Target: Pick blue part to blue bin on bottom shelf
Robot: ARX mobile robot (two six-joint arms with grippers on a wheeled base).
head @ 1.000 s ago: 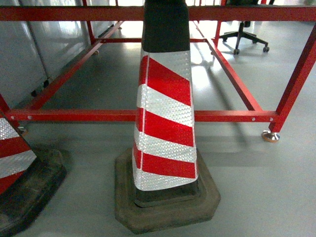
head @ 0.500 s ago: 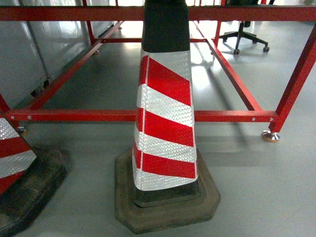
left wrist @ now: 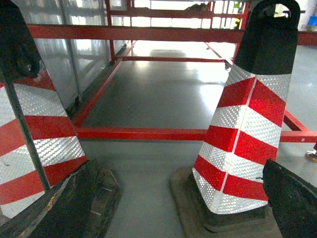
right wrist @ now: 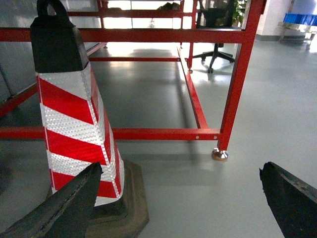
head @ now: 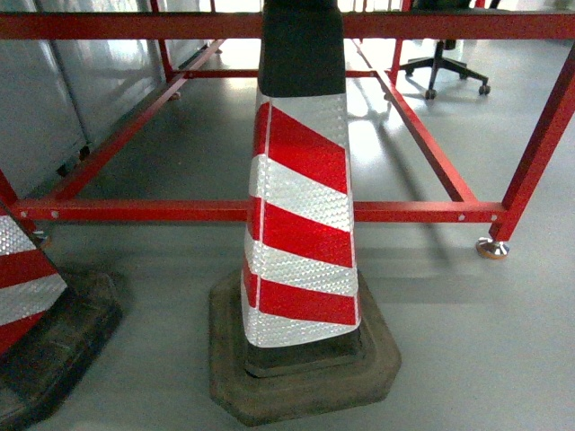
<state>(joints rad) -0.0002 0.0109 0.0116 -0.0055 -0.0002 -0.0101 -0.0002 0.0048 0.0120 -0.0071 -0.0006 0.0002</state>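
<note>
The blue part and the blue bin are out of view in the head view, but something blue shows at the top right of both wrist views. In the left wrist view my left gripper (left wrist: 179, 166) is open, its dark fingers (left wrist: 64, 208) spread wide low over the grey floor with nothing between them. My right gripper (right wrist: 181, 168) is likewise open over bare floor, one of its fingers (right wrist: 290, 198) at the right edge and nothing held. Neither gripper shows in the head view.
A red-and-white striped cone (head: 301, 215) on a dark rubber base stands directly ahead, with a second cone (head: 27, 287) at the lower left. Behind them runs a low red metal frame (head: 404, 212) with a foot (head: 492, 247). An office chair (head: 445, 67) stands far back.
</note>
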